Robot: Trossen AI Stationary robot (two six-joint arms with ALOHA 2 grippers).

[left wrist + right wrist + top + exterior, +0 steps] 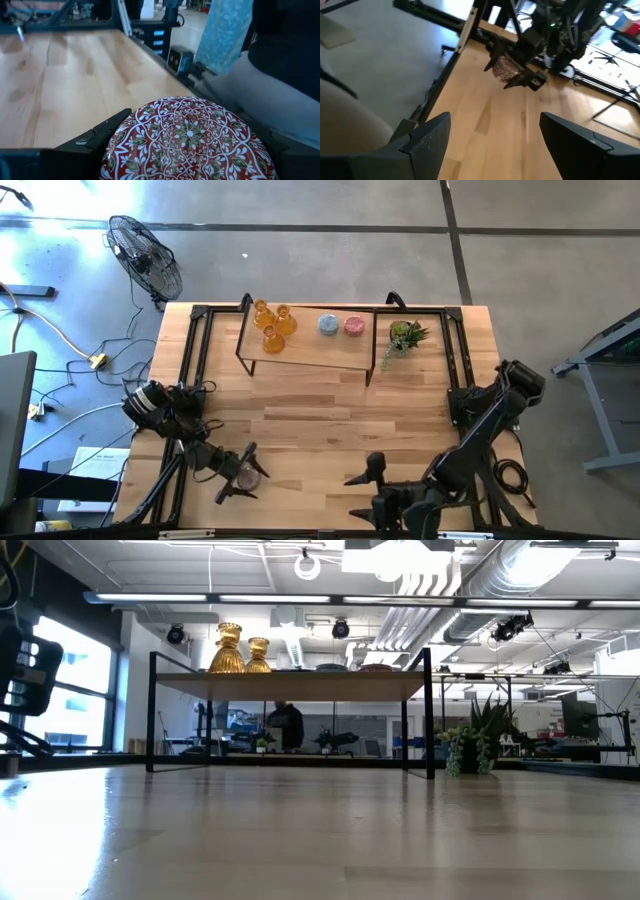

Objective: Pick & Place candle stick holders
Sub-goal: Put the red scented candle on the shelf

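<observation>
The left claw, at the table's seven o'clock, is clamped on a mauve patterned holder, presumably to carry it to the shelf at twelve o'clock, while the right claw waits with fingers apart.

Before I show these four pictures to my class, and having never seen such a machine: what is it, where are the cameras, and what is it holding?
Two dark robot arms work at a light wooden table. One camera looks down from above, one sits level with the tabletop, and one rides on each wrist. A black-framed shelf carries three amber glass bottle-like holders and two squat round holders, beside a small green plant. The left gripper grips a round mauve holder with a red patterned top. The right gripper is open, empty.
</observation>
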